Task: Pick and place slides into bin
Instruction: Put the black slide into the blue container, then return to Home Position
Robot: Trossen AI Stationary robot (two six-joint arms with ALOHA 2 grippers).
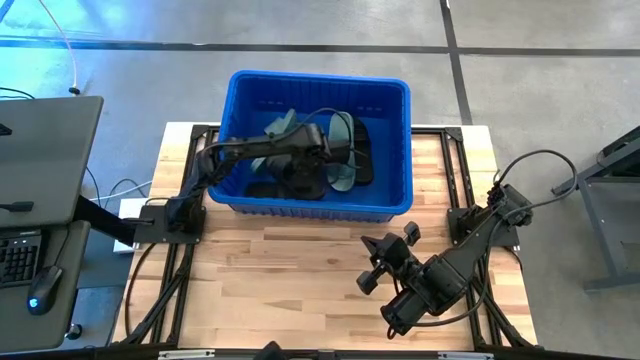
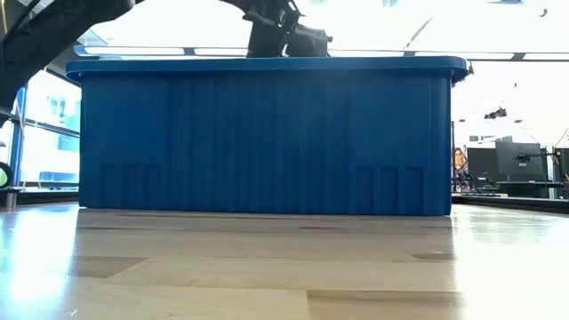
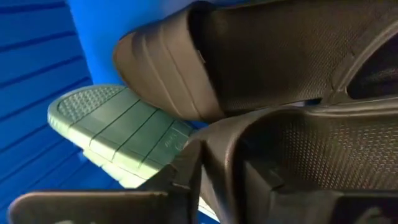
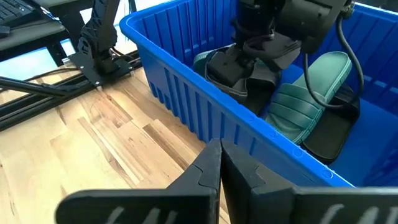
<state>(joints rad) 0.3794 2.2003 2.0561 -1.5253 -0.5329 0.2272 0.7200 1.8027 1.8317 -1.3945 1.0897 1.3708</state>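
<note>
- Looking straight down, the high view shows the left pincer (image 1: 335,160) reaching inside the bin (image 1: 395,195), while the right pincer (image 1: 385,262) waits over the bare tabletop (image 1: 290,270) in front of the bin, its fingers pressed together.
- The low view gives only the bin's blue front wall; its contents are hidden there.
- The left wrist view shows a black slide (image 3: 298,56) directly before the left pincer and a sage green slide (image 3: 118,130) beside it; whether the fingers pinch anything, I cannot tell.
- The right wrist view shows inside the bin: black slides under the left pincer, two green slides beside it.
- All visible slides lie in the bin; the black ones overlap, so I cannot count them exactly.
</note>
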